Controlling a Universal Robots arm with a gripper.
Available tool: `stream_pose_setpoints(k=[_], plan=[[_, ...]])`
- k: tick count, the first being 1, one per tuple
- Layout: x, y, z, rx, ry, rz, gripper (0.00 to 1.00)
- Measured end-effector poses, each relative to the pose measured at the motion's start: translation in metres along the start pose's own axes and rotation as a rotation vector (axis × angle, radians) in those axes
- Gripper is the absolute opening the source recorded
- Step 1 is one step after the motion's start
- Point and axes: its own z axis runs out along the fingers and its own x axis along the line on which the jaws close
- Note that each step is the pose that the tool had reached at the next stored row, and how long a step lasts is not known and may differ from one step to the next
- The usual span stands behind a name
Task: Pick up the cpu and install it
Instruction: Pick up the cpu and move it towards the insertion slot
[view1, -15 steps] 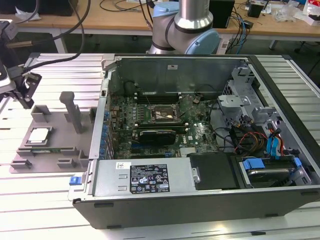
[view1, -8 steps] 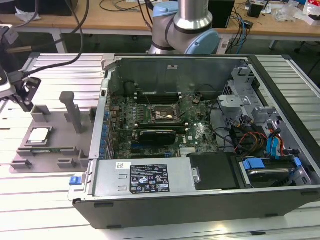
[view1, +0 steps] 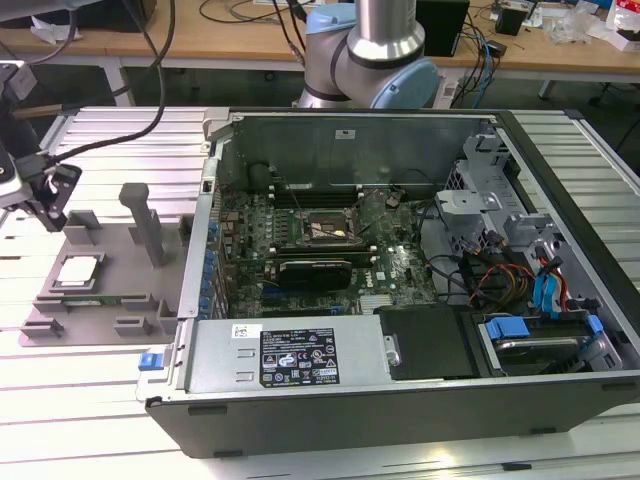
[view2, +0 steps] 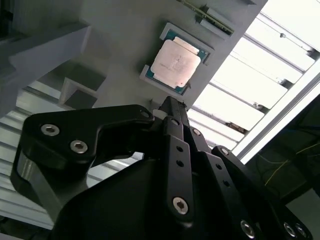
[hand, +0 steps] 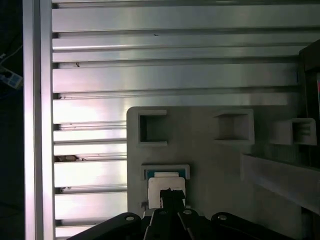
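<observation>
My gripper hangs above the cpu in its grey holder, fingers pressed together, holding nothing. I judge it best to centre exactly over it and stay level.

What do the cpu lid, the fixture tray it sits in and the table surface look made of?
cpu lid: pale bare metal with a soft satin sheen; its rim looks like green circuit board. Fixture tray: uniform matte grey with moulded pockets and posts, likely plastic, possibly printed. Table: bright ribbed slats with glare, probably aluminium profile.
</observation>
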Motion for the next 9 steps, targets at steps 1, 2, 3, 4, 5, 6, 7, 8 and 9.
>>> stream_pose_setpoints(k=[1,2,3,4,5,6,7,8,9], plan=[[0.0002,-0.0018,0.0009,0.0,0.0001,0.0,0.11],[0.0004,-0.0048,0.0024,0.0,0.0001,-0.001,0.11],[0.0005,-0.0064,0.0033,0.0,0.0,-0.001,0.11],[0.0004,-0.0086,0.0045,0.0,0.0001,-0.001,0.11],[0.0003,-0.0119,0.0066,-0.0001,0.0,-0.001,0.11],[0.0003,-0.016,0.01,0.0,0.0,-0.001,0.11],[0.0002,-0.0171,0.0115,-0.0002,-0.0001,-0.001,0.11],[0.0003,-0.0179,0.0126,-0.0002,-0.0001,-0.001,0.11],[0.0003,-0.0182,0.0136,-0.0001,0.0,-0.001,0.11]])
